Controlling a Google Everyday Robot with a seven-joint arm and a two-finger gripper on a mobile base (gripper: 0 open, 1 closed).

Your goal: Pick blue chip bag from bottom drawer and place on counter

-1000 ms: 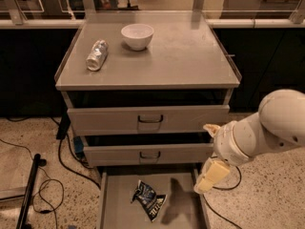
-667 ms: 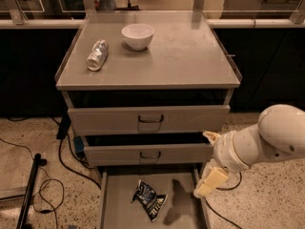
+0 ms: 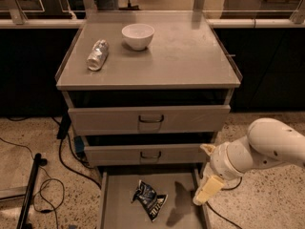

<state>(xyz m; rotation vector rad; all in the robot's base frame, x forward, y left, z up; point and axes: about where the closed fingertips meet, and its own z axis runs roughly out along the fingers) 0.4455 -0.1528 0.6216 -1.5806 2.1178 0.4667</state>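
So, in the camera view the blue chip bag [image 3: 150,200] is seen lying crumpled on the floor of the pulled-out bottom drawer [image 3: 119,209], roughly mid-width. The claw [image 3: 206,171] is held over the drawer's right rim, apart from the bag, spread wide with nothing gripped. Up on the desk [image 3: 186,61], a white bowl [image 3: 138,35] and a crushed can [image 3: 97,55] are parked near each other.

Flat grey rectangular counter top [image 3: 190,56] carries a round white bowl [image 3: 137,35] near back centre and a crushed silver can [image 3: 97,55] lying left of it, apart. Gripper [image 3: 207,191] sits low, at the right rim of the open grey bottom drawer [image 3: 119,190].
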